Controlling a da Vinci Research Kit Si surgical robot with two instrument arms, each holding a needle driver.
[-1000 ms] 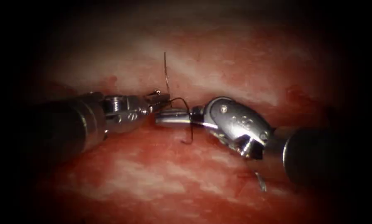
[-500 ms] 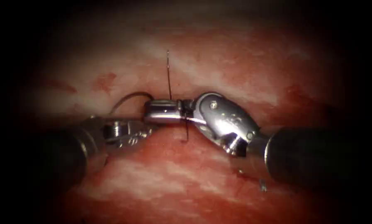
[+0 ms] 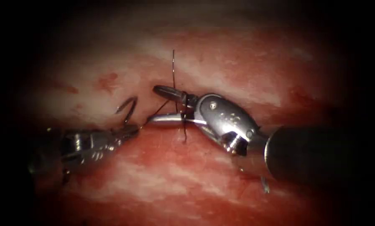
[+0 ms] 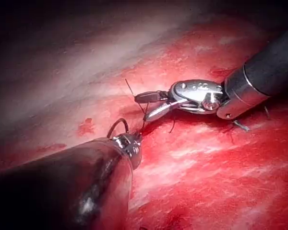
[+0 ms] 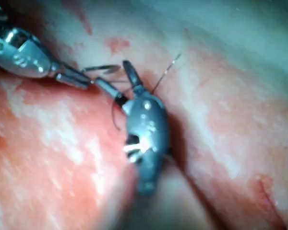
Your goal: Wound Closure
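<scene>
Your left tool [image 3: 126, 130] is gripping the needle [image 3: 128, 108] near one end, clear of the tissue [image 3: 154, 184] left of the cut, while your right tool [image 3: 160, 104] is gaping wide around the thread [image 3: 173, 71], holding nothing.

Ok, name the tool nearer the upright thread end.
Right. The right tool, jaws open and empty, is at the upright thread end; the left tool, gripping the needle free of the tissue, sits to its left.

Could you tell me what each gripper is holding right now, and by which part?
The left gripper holds the curved needle near one end, clear of the tissue. The right gripper is open and holds nothing.
</scene>
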